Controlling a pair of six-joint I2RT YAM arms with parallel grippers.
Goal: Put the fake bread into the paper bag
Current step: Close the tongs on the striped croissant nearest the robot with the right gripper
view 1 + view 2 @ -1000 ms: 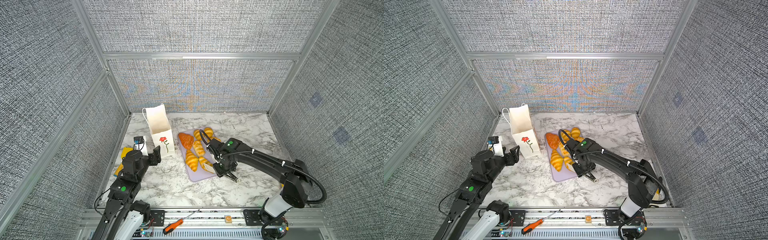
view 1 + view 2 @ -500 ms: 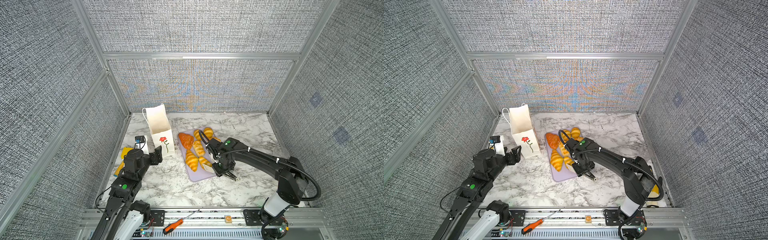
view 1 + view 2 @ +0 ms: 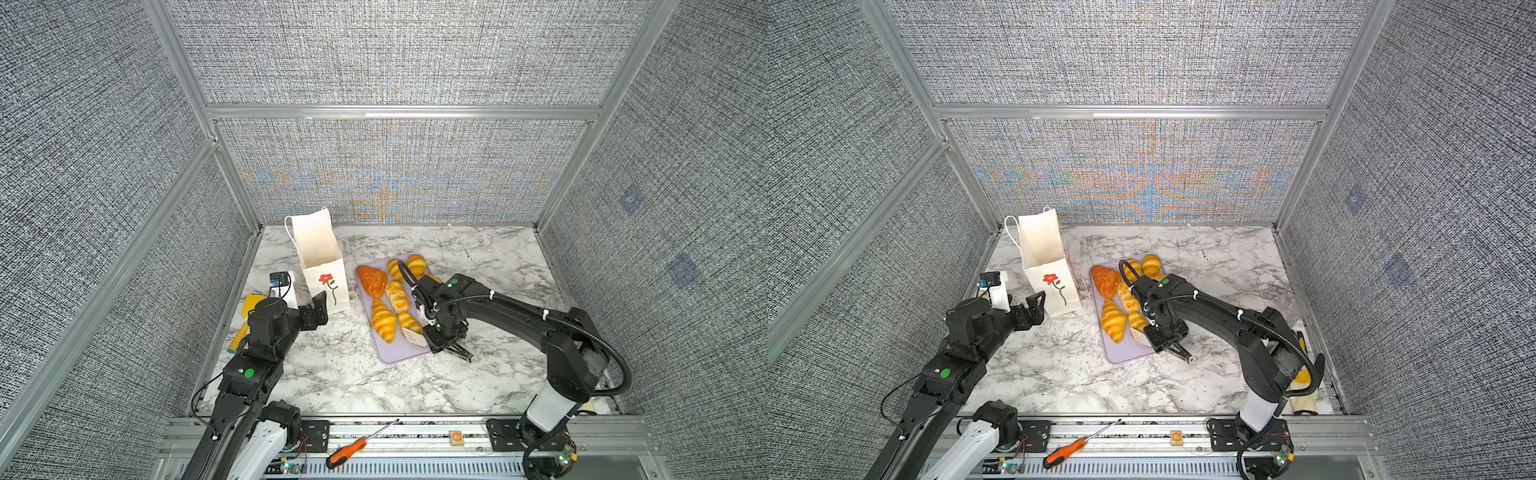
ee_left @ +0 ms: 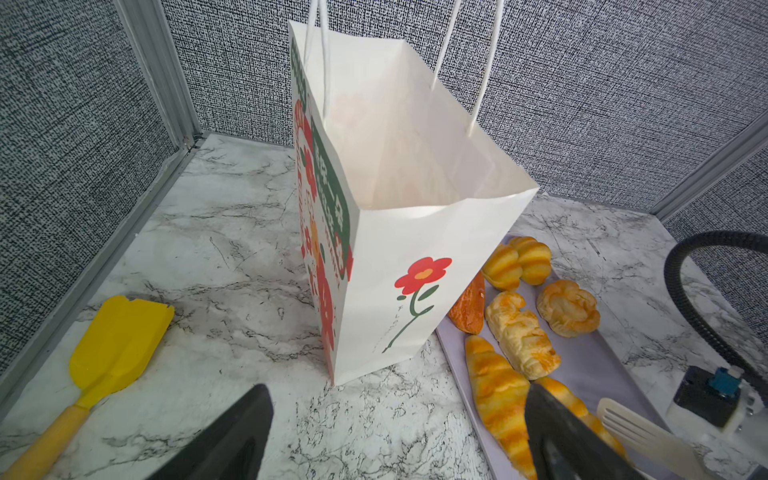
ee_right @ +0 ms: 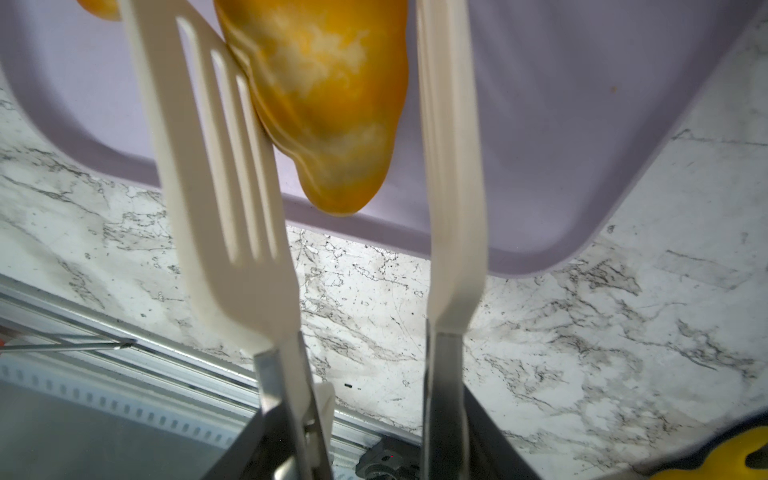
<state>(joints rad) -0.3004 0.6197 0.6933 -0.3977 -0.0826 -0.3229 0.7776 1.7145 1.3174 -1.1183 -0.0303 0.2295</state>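
fake bread [image 3: 382, 322] on lilac tray [image 3: 395, 354], long axes near vertical in frame | paper bag [image 3: 328, 286] upright, open-mouthed | right gripper [image 5: 365, 432] clamps tongs [image 3: 414, 336] | left gripper [image 4: 398, 399] spread

**Tongs at the tray, bag upright**

The right gripper [image 3: 439, 337] clasps tongs [image 3: 415, 336]. Their white tips reach just ahead of it to the end of a golden croissant [image 3: 409, 323] on the lavender tray [image 3: 395, 352]. The paper bag [image 3: 322, 266] stands just beyond the left gripper [image 3: 318, 308]. A yellow spatula [image 3: 249, 316] lies off to that claw's left, partly hidden by the arm.
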